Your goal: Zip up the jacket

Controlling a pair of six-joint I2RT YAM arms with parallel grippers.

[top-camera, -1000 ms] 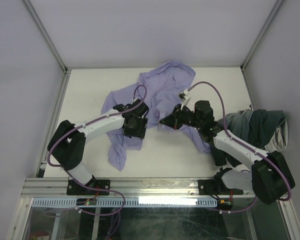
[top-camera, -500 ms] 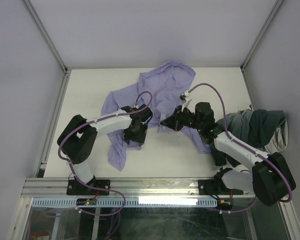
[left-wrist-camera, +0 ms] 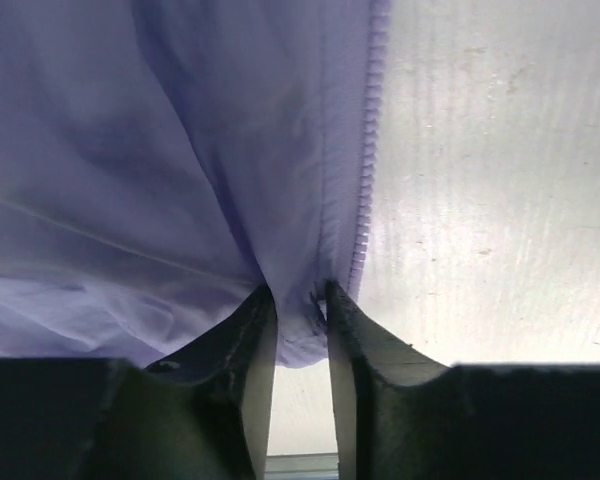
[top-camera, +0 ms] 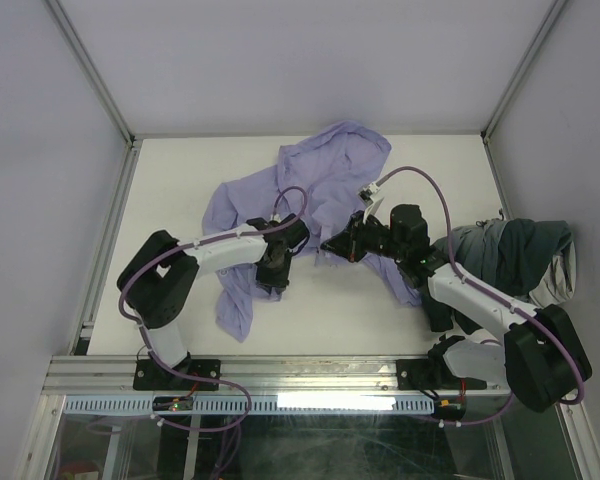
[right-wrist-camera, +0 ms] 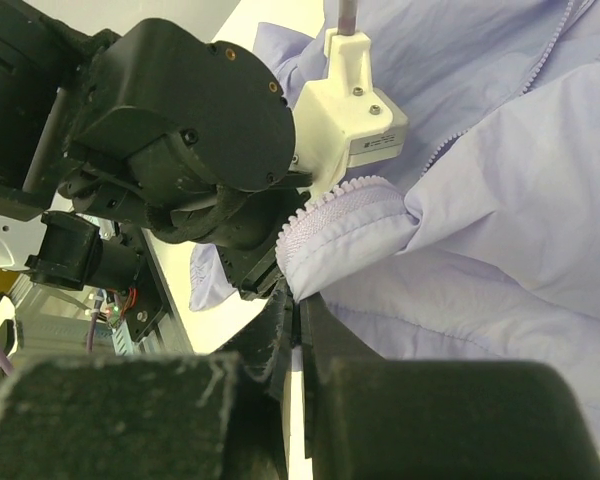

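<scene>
jacket [top-camera: 330, 175] pinched in left gripper [left-wrist-camera: 298, 300] and right gripper [right-wrist-camera: 292, 300], dark garment [top-camera: 515, 255] alongside

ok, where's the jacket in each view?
Top external: jacket mid-table, between the arms.
Left wrist: jacket fills upper left, pinched by left gripper.
Right wrist: jacket fills the right; fold at right gripper.
Shared: zipper teeth, both wrist views; too small from top.
</scene>
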